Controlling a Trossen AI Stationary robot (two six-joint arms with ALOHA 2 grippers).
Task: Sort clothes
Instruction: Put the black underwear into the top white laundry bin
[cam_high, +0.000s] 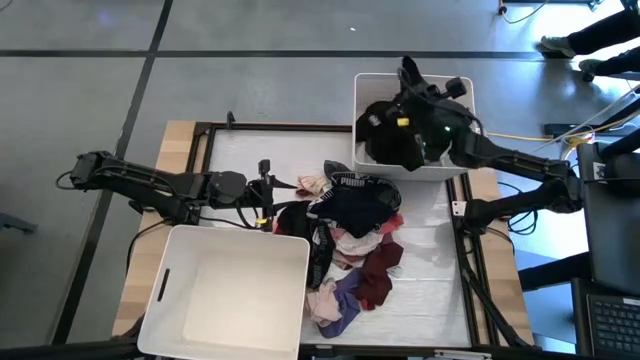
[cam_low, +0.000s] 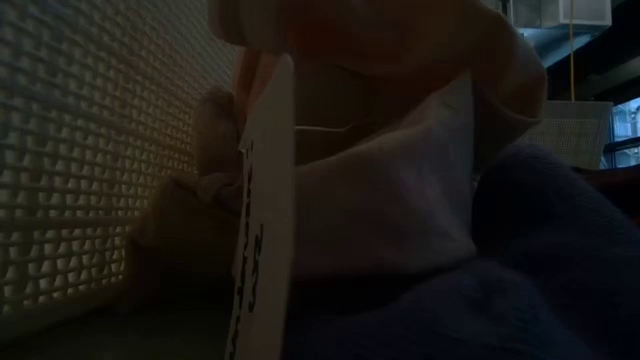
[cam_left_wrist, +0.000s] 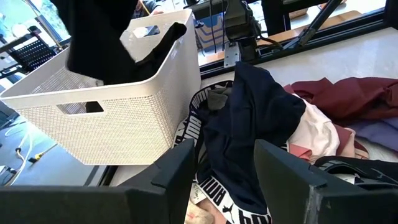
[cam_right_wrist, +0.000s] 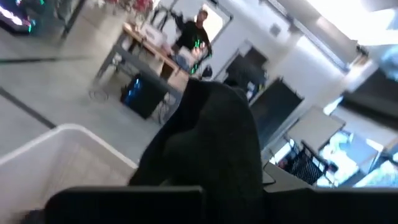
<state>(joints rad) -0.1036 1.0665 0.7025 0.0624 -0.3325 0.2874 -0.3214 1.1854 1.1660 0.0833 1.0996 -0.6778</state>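
Observation:
The clothes (cam_high: 350, 235) lie heaped mid-table: a navy garment (cam_left_wrist: 249, 124) on top, a black-and-white waistband (cam_left_wrist: 198, 127), and maroon (cam_left_wrist: 354, 93), pink and purple pieces. My left gripper (cam_high: 268, 195) hovers open at the heap's left side, its fingers (cam_left_wrist: 177, 177) well above the clothes without touching them. My right gripper (cam_high: 402, 120) is over the far white bin (cam_high: 412, 165), shut on a black garment (cam_left_wrist: 99, 37). My right gripper holds the black garment (cam_right_wrist: 211, 143) from the table's right side, fingers about level. The cloth bunches in front of the fingers and hides where they meet it. The garment is lifted clear of the table and hangs slack over the far bin's opening (cam_left_wrist: 93, 65).
Black clothes (cam_high: 385, 135) lie in the far bin, and one piece drapes over its rim (cam_left_wrist: 163, 38). A second white bin (cam_high: 225, 290) stands at the near left corner. The low view is filled by pale cloth with a tag (cam_low: 265, 200) beside a bin wall (cam_low: 90, 150).

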